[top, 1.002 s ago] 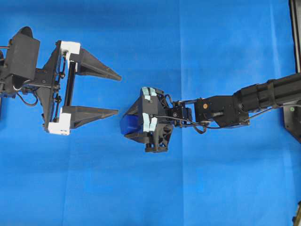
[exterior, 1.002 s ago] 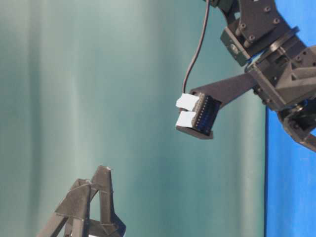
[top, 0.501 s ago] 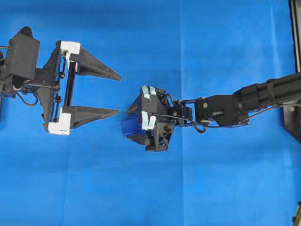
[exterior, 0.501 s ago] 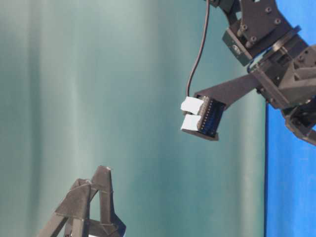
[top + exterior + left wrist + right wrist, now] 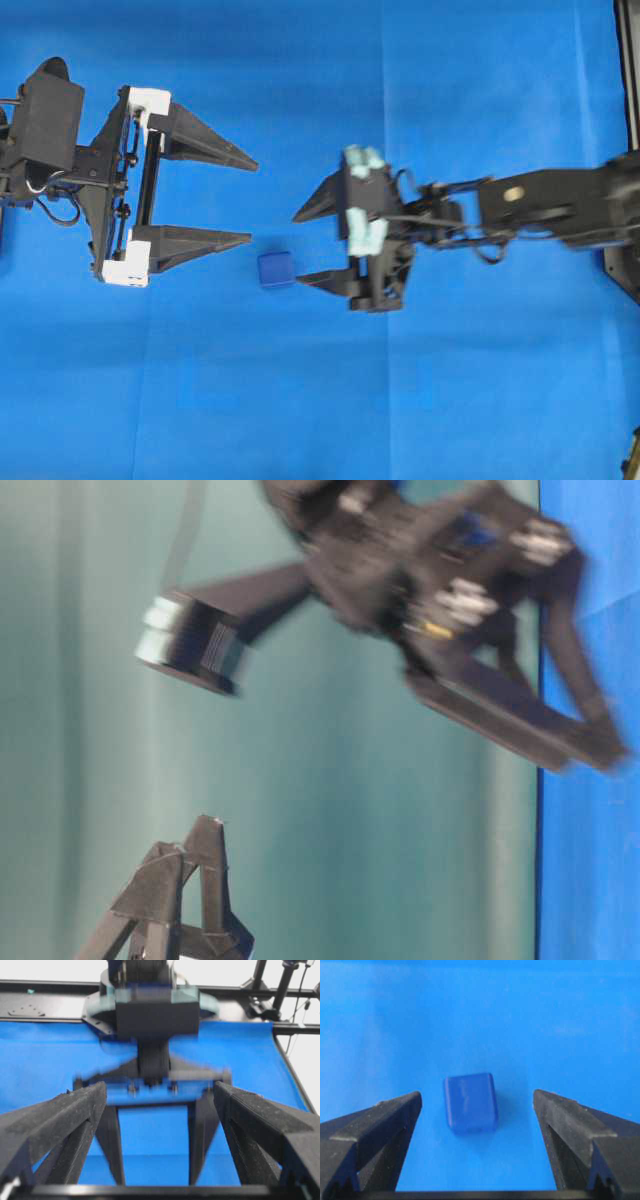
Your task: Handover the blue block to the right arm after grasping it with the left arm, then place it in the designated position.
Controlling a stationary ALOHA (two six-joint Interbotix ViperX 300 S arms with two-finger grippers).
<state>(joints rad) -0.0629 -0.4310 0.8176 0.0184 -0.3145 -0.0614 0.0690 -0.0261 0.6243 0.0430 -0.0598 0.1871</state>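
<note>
One blue block [image 5: 276, 269]: small dark-blue cube, rounded edges and corners, smooth faintly glossy faces, darker than the cloth beneath. It sits flat on the blue cloth [image 5: 300, 400], free of both grippers, near the middle of the overhead view. The right wrist view shows the block [image 5: 470, 1102] ahead of the two fingers and between their lines, with clear cloth on either side.

One cloth: bright blue, matte, smooth, with faint straight fold creases running across it; it covers the whole work surface.

Two arms, each with one two-fingered gripper. The left gripper [image 5: 245, 200] has long, tapering, pointed black fingers of grainy, matte plastic, with two white plastic brackets [image 5: 150, 102] at their bases. Its jaws stand wide apart and empty; the lower fingertip lies just left of the block, not touching. The left wrist view shows the coarse surface of the fingers [image 5: 60, 1120].

The right gripper [image 5: 305, 246] is all black, same pointed wedge fingers, with pale mint-green pieces [image 5: 365, 222] on the wrist. Jaws spread wide, holding nothing; the lower tip is just right of the block. This arm is motion-blurred in the overhead and table-level views.
</note>
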